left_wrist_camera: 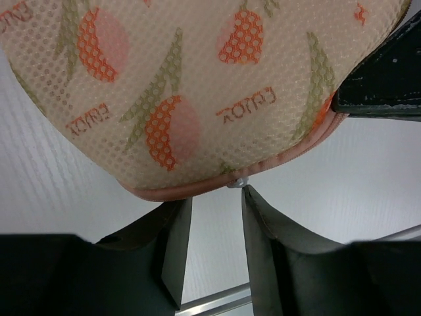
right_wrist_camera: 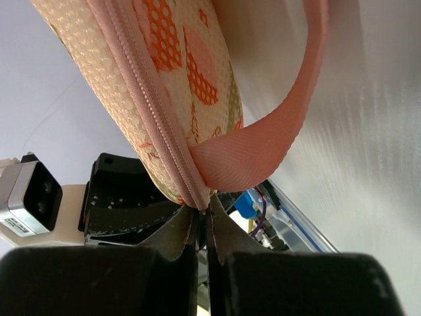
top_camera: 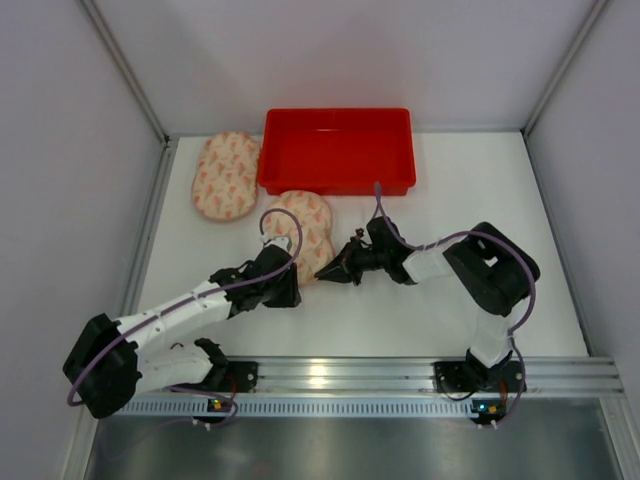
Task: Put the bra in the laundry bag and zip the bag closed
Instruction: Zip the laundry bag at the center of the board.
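Dark fingers of the left tool (left_wrist_camera: 216, 197) fill the bottom of the left wrist view. They stand apart, with the small metal zip pull (left_wrist_camera: 235, 182) just above the gap. The pull sits on the pink rim of the laundry bag (left_wrist_camera: 197, 85), a mesh pouch printed with orange tulips; its contents are hidden.

At the bottom of the right wrist view, the right tool (right_wrist_camera: 202, 214) is pinched together on the bag's seam, where the zip (right_wrist_camera: 141, 92) meets the pink strap (right_wrist_camera: 289, 131).

From above, the bag lies mid-frame on the white tabletop (top_camera: 400, 310), between both tools. A red tray (top_camera: 335, 113) sits just beyond it. A second patterned pouch (top_camera: 227, 175) lies at the upper left, beside the tray.
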{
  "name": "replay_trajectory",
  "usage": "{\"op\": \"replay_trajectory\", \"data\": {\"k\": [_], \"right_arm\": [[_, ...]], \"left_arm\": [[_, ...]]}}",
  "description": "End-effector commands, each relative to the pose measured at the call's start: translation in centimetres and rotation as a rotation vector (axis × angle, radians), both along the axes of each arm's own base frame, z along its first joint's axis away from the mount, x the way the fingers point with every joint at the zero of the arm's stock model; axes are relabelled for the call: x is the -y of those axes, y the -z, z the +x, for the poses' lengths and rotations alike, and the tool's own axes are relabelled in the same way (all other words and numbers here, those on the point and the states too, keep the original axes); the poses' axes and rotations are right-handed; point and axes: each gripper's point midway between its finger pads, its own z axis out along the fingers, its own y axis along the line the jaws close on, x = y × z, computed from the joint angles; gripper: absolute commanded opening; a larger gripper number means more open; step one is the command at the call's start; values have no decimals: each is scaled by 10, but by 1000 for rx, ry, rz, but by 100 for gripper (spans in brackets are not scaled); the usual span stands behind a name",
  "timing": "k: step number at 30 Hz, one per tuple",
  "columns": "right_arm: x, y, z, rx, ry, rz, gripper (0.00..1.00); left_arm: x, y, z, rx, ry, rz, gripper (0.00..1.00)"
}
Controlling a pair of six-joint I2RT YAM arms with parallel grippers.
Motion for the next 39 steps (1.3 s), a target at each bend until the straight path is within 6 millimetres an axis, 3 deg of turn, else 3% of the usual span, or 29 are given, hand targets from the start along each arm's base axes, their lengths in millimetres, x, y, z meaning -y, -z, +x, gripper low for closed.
{"op": "replay_trajectory", "data": {"k": [1,6,12,22,35,39], "right_arm": [[-23,-31,11,68,5,96,0],[-32,-33,4,42,0,125,0],[-34,-34,2,31,-1,139,0],[-24,-29,8,53,12,114,0],[15,-12,25,101,21,21,0],[24,-9,29,114,27,6,0]], "left_arm": [[-1,-14,21,109,-40,-33,43],[5,-24,35,188,-49,-87,44],[3,-26,46,240,-51,-98,39],[-3,-29,37,222,-19,-95,0],[-15,-41,26,185,116,28,0],[-15,-33,27,115,147,56,0]]}}
